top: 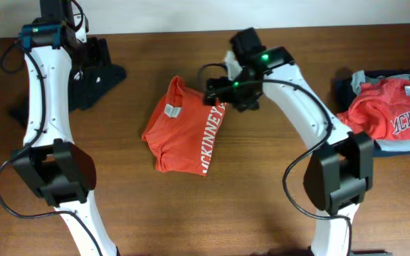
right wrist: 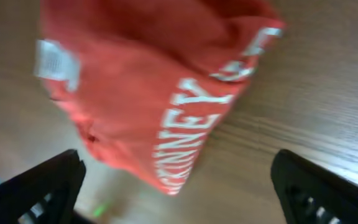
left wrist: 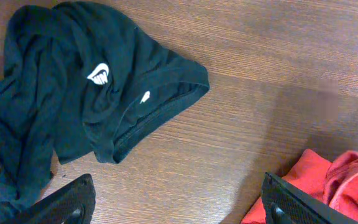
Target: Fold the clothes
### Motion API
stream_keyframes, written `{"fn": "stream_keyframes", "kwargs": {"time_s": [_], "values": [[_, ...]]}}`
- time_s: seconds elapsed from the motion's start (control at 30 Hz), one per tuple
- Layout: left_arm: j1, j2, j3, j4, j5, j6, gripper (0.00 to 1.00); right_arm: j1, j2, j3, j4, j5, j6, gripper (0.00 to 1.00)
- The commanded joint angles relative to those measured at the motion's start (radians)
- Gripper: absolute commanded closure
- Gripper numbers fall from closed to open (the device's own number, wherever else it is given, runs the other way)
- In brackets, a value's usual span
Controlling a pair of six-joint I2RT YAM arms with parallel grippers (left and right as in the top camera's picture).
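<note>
A folded orange-red T-shirt (top: 185, 128) with white lettering lies mid-table; it fills the right wrist view (right wrist: 148, 81), blurred. My right gripper (top: 223, 91) hangs open and empty just above its upper right edge. A black garment (top: 95, 78) with small white marks lies crumpled at the back left, and shows in the left wrist view (left wrist: 92, 87). My left gripper (left wrist: 179, 205) is open and empty over bare wood beside it, with an orange-red edge (left wrist: 328, 180) at lower right.
A second orange-red shirt (top: 393, 114) with white lettering lies on a grey and dark pile (top: 347, 89) at the right edge. The wooden table (top: 262, 206) shows bare wood along the front. Both arm bases stand near the front edge.
</note>
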Motion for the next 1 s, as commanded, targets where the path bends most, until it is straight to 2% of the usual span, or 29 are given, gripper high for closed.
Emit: {"fn": "stream_keyframes", "kwargs": {"time_s": [0.0, 0.13, 0.4, 0.6, 0.93, 0.97], "values": [[0.002, 0.010, 0.002, -0.001, 0.014, 0.012, 0.15, 0.005, -0.021, -0.097, 0.043, -0.020, 0.032, 0.01], [0.002, 0.011, 0.002, 0.000, 0.013, 0.012, 0.15, 0.024, -0.021, -0.219, 0.164, -0.045, 0.066, 0.01], [0.002, 0.011, 0.002, 0.000, 0.013, 0.012, 0.15, 0.056, -0.020, -0.336, 0.344, -0.055, 0.111, 0.01], [0.002, 0.021, 0.002, 0.000, 0.014, 0.012, 0.15, 0.103, -0.001, -0.446, 0.549, -0.051, 0.191, 0.01], [0.002, 0.073, 0.002, -0.010, 0.021, 0.012, 0.15, 0.167, 0.045, -0.475, 0.748, -0.018, 0.249, 0.00], [0.002, 0.077, 0.002, -0.011, 0.021, 0.012, 0.15, 0.169, 0.045, -0.475, 0.759, -0.008, 0.258, 0.04]]}}
